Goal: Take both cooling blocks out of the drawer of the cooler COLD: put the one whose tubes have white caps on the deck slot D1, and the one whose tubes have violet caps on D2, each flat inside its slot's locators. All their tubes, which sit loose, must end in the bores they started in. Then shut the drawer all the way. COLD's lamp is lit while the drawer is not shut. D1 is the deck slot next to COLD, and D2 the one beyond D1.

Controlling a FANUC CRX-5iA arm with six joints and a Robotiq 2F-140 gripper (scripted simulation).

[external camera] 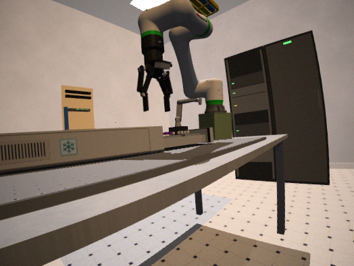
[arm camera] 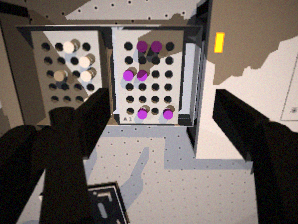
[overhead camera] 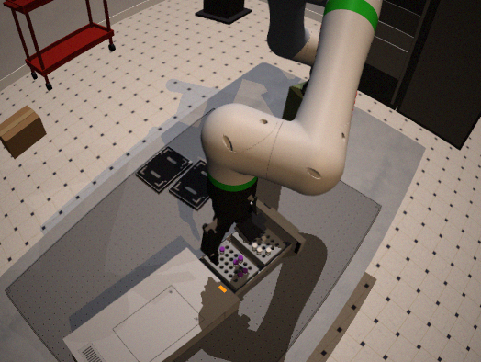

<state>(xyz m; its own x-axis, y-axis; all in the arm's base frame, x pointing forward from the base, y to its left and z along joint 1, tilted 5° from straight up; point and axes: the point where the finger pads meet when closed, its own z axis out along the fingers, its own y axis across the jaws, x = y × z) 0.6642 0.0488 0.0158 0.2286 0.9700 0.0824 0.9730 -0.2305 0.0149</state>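
The drawer (overhead camera: 298,240) (external camera: 199,138) of the cooler COLD (overhead camera: 151,294) (external camera: 108,143) (arm camera: 219,42) is open, and the lamp (overhead camera: 222,288) is lit. Both cooling blocks sit in it. The violet-capped block (arm camera: 121,95) is nearer the cooler body; the white-capped block (arm camera: 42,37) is nearer the drawer front. Each holds several capped tubes. My gripper (external camera: 156,106) (arm camera: 161,103) is open and empty, high above the drawer; in the wrist view its fingers are to either side of the violet-capped block. D1 (overhead camera: 190,186) and D2 (overhead camera: 162,170) look empty; the arm hides part of D1.
The cooler body stands beside the violet-capped block, under the right finger in the wrist view. The drawer walls surround both blocks, with a divider (arm camera: 111,75) between them. The arm's pedestal (external camera: 216,125) stands behind the drawer.
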